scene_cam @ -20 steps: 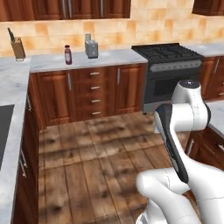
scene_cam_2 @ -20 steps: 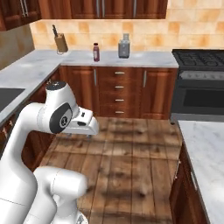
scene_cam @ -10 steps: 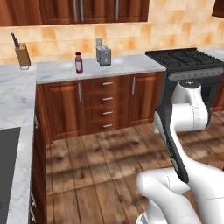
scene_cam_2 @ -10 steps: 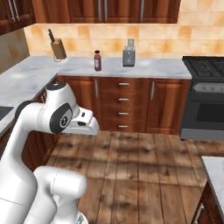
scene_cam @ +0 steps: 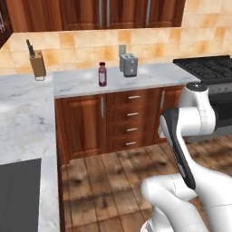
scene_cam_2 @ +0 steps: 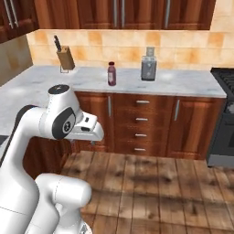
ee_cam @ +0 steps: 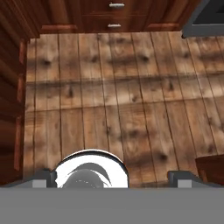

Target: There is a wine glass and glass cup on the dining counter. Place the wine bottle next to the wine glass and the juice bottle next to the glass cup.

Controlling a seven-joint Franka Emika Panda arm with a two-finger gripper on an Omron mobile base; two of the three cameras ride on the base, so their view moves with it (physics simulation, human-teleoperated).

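Nearest to me the white arm is folded up close over its own base, and the hand (ee_cam: 112, 176) hangs pointing down at the plank wooden floor (ee_cam: 131, 96). Its two dark tips stand well apart at the bottom of the hand view with nothing between them, so it is spread and carrying nothing.

Beyond the floor stands the run of red-brown wooden cabinets (scene_cam: 113, 122) with a stack of drawers, and on the grey-veined marble worktop (scene_cam: 149, 74) above them is the stubby dark-red juice bottle (scene_cam: 103, 74) with its maroon cap and pale label band, upright and alone, well apart from the arm. A grey boxy appliance (scene_cam: 128, 65) sits further along against the tan tiles, and a wooden knife block (scene_cam: 38, 62) is off in the corner.

My reading is that the step is the approach to that bottle. Doing it well means stopping square to the cabinets, close enough to reach without stretching, then lifting the hand and closing on the body below the cap.

The right base view shows the bottle (scene_cam_2: 111, 74) squarely; the left base view adds the black stove (scene_cam: 206, 68). The hand view gives the hand's spread tips.
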